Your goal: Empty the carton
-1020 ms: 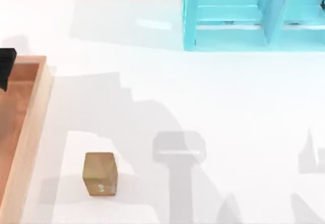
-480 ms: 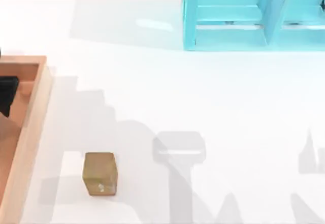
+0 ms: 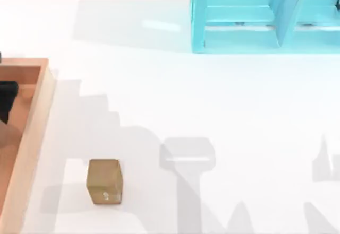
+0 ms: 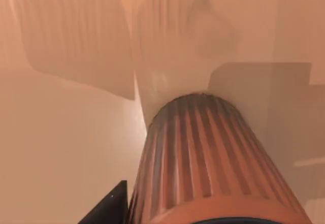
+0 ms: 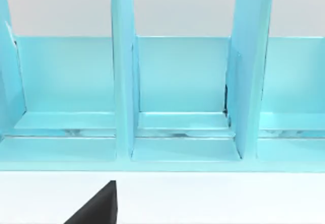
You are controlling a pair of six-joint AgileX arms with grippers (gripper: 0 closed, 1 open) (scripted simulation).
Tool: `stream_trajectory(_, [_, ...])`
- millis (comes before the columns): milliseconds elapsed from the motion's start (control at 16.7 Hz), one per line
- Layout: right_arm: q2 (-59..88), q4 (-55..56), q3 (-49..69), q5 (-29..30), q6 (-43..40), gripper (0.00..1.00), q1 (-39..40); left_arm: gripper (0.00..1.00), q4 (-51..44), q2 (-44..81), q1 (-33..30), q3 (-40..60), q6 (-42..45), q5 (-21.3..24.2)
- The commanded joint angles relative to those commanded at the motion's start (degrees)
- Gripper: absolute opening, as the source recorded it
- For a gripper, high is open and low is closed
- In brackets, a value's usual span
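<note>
My left end effector [image 3: 7,100] is dropping down inside the carton [image 3: 33,125], settling lower over its orange-brown floor at the tabletop's left edge.

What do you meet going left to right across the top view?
Left gripper over the carton floor, carton wall, small brown block, white table, turquoise shelf at the far right.

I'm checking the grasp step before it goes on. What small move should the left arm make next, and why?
Probably ease the left gripper a little lower onto the ribbed orange cylinder and shut on it. The top view puts that gripper inside the carton, and the left wrist view looks closely down on the cylinder on the carton floor. The tan-brown block already sits outside on the table.
</note>
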Motion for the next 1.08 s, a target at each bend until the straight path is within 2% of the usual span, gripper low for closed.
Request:
stream_trajectory(600, [0.0, 0.0, 0.0, 0.0, 0.0, 1.00, 0.0, 0.02, 0.0, 0.0, 0.0, 0.0, 0.0, 0.0])
stream_trajectory(1080, [0.0, 0.0, 0.0, 0.0, 0.0, 1.00, 0.0, 0.00, 0.0, 0.0, 0.0, 0.0, 0.0, 0.0])
